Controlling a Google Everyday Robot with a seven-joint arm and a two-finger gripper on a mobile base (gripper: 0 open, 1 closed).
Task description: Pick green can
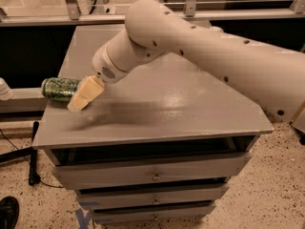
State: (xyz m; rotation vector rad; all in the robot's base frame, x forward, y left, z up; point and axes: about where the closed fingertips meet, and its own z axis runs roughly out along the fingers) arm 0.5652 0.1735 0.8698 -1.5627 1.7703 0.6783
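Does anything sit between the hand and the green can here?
Nothing visible does. The hand hangs at the right end of the green can, which lies on its side at the left edge of the cabinet top. No other object is between them. Contact cannot be told.

You have a grey bench (190, 104) with three drawers (152, 168) on a speckled floor (267, 194). The claw (85, 94) hangs over the bench's left edge. Blue tape (82, 218) lies by its base.
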